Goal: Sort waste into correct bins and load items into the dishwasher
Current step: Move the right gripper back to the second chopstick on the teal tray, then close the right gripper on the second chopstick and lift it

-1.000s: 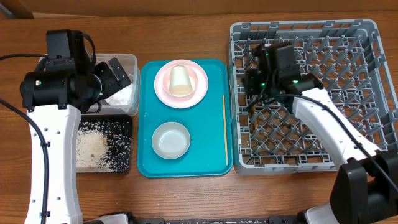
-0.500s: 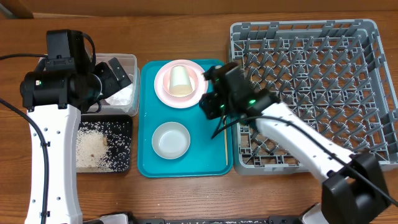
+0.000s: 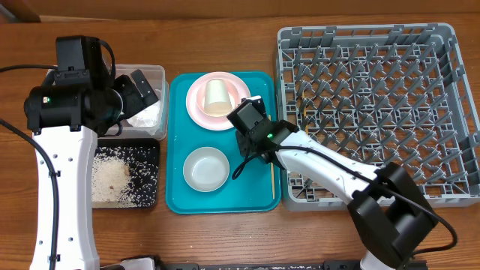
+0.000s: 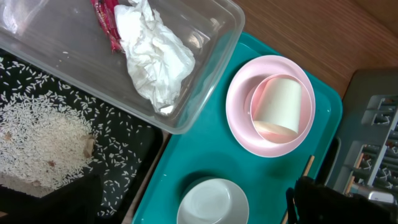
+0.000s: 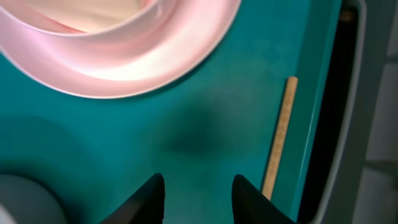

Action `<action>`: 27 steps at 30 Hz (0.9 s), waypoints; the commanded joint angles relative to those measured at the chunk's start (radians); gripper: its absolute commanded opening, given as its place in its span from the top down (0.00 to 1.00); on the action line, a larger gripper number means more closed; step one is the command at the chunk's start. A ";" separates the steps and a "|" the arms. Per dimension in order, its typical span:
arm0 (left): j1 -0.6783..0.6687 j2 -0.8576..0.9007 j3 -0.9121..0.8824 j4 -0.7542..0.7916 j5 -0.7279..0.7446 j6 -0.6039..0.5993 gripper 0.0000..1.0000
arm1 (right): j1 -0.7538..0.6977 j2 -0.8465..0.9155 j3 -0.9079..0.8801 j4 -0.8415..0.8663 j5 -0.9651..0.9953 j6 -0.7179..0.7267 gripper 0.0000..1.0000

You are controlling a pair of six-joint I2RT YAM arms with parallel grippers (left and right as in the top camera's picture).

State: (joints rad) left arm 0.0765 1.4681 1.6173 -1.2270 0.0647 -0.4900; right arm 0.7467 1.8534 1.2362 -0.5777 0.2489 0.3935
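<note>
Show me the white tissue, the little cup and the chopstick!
white tissue (image 4: 152, 59), left wrist view, on its crumpled middle.
little cup (image 4: 281, 102), left wrist view, on its side wall.
chopstick (image 5: 280, 134), right wrist view, halfway along the stick.

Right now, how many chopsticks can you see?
1. One chopstick lies on the teal tray along its right edge, next to the grey rack. A second may be hidden under the right arm or among the rack's pegs.
</note>
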 commanded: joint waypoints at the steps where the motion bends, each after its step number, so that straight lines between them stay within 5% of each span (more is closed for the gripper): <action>1: 0.002 -0.009 0.020 0.001 0.006 0.019 0.00 | -0.001 0.018 0.017 0.000 0.072 0.057 0.62; 27: 0.002 -0.009 0.020 0.001 0.006 0.019 0.00 | -0.002 0.022 -0.138 0.053 0.079 0.315 0.41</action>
State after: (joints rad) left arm 0.0765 1.4681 1.6173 -1.2270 0.0650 -0.4900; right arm 0.7479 1.8732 1.1137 -0.5182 0.3096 0.6319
